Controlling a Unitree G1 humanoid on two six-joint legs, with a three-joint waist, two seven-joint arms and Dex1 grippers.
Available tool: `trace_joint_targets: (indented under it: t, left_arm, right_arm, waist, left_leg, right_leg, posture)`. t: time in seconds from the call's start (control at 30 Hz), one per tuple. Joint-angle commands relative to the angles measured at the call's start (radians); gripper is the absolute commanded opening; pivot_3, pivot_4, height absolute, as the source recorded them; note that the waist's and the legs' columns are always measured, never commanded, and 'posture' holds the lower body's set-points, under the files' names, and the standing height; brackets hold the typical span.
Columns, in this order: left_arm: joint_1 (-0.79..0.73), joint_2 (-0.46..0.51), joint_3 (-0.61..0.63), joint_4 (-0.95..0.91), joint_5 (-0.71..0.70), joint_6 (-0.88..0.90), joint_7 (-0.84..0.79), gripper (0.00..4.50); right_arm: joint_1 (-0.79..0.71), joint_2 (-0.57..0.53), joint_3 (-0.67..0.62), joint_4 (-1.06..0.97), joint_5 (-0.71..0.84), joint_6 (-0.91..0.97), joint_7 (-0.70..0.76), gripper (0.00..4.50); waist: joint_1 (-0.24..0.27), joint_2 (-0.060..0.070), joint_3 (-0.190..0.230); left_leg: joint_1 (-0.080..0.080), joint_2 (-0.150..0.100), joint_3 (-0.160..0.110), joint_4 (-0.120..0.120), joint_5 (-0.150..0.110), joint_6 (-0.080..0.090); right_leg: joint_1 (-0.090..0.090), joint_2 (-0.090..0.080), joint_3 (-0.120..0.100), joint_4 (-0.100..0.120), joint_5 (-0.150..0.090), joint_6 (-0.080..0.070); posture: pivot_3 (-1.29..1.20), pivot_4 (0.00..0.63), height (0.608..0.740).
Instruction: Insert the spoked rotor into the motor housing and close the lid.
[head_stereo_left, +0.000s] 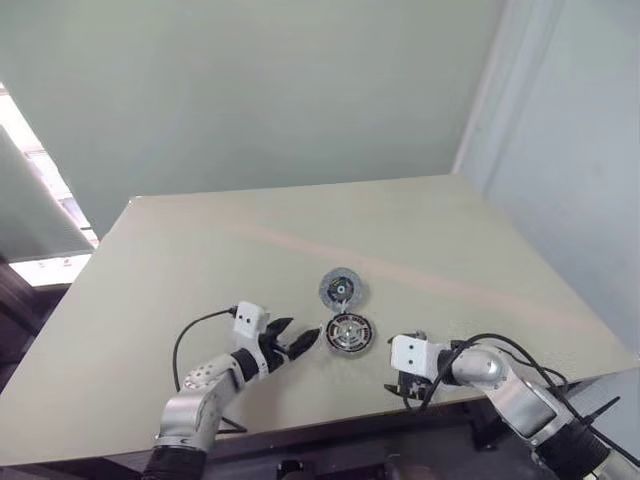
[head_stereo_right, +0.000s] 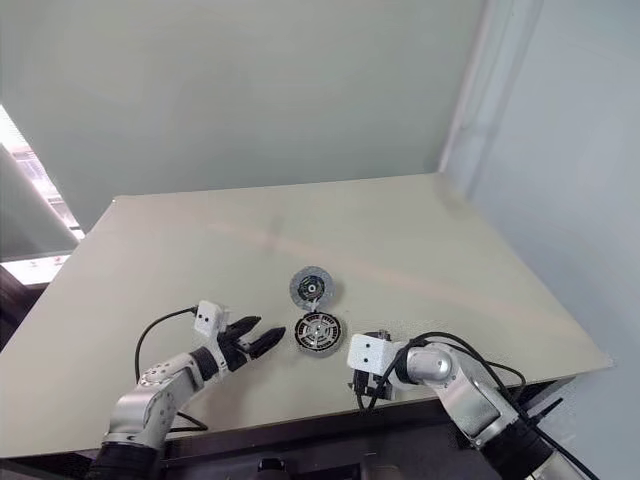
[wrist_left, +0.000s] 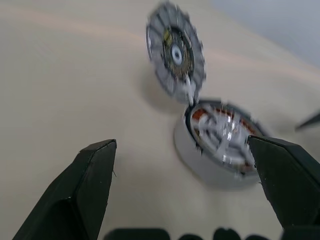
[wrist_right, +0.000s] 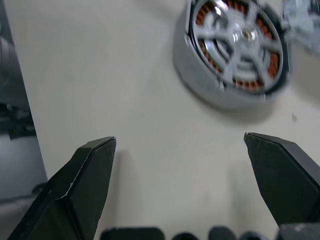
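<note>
we list: spoked rotor (wrist_right: 235, 47) seated in motor housing (wrist_right: 200, 85); lid (head_stereo_left: 340, 289) standing open just beyond, touching; left gripper (head_stereo_left: 296, 338) and right gripper (wrist_right: 192, 185) both spread, holding nothing.

Pale beige table (head_stereo_left: 480, 240) before a plain grey-green wall (head_stereo_left: 300, 90).

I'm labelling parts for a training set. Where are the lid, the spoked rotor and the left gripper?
lid (head_stereo_left: 341, 288), left eye view, on its dark centre hub.
spoked rotor (wrist_right: 240, 42), right wrist view, on its silver spokes.
left gripper (head_stereo_left: 299, 335), left eye view, between its fingertips.
</note>
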Motion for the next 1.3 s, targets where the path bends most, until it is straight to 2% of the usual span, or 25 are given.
trace_joint_targets:
  t: [0.03, 0.2, 0.5, 0.9, 1.3]
  left_arm:
    - [-0.001, 0.042, -0.003, -0.046, 0.006, 0.012, -0.039, 4.50]
    - [0.021, 0.115, -0.062, -0.093, 0.059, 0.035, -0.079, 4.50]
    - [0.025, 0.168, -0.120, -0.166, 0.096, 0.082, -0.097, 4.50]
    - [0.018, 0.178, -0.128, -0.194, 0.114, 0.101, -0.096, 4.50]
    - [0.027, 0.174, -0.133, -0.204, 0.123, 0.098, -0.096, 4.50]
  right_arm:
    - [-0.067, 0.008, 0.013, -0.047, -0.041, 0.022, 0.038, 4.49]
    - [-0.142, 0.022, 0.062, -0.046, -0.073, 0.089, 0.126, 4.49]
    - [-0.261, 0.074, 0.135, -0.035, -0.156, 0.198, 0.191, 4.49]
    - [-0.307, 0.128, 0.227, 0.052, -0.233, 0.193, 0.217, 4.49]
    - [-0.309, 0.184, 0.227, 0.181, -0.265, 0.118, 0.164, 4.49]
  waist:
    - [0.001, 0.000, 0.000]
    - [0.003, 0.000, 0.000]
    - [0.002, 0.001, 0.000]
    - [0.003, 0.001, 0.000]
    - [-0.002, 0.000, 0.000]
  left_leg:
    - [0.000, 0.000, 0.000, 0.000, 0.000, 0.000]
    - [0.000, 0.000, -0.002, -0.001, 0.000, 0.000]
    - [0.000, 0.001, -0.003, -0.001, 0.000, 0.000]
    - [0.000, 0.000, -0.003, -0.002, 0.000, 0.000]
    - [0.003, 0.001, -0.002, -0.002, 0.000, 0.000]
  right_leg:
    - [0.000, 0.000, 0.000, 0.000, 0.000, 0.000]
    - [0.000, 0.000, -0.002, 0.000, 0.000, 0.000]
    - [-0.001, -0.001, -0.003, 0.001, 0.000, 0.000]
    - [-0.001, -0.001, -0.004, 0.001, 0.000, 0.000]
    - [0.001, -0.001, -0.004, 0.001, 0.000, 0.000]
  posture:
    - [0.00, 0.000, 0.740]
    - [0.00, 0.000, 0.740]
    - [0.00, 0.000, 0.740]
    - [0.00, 0.000, 0.740]
    - [0.00, 0.000, 0.740]
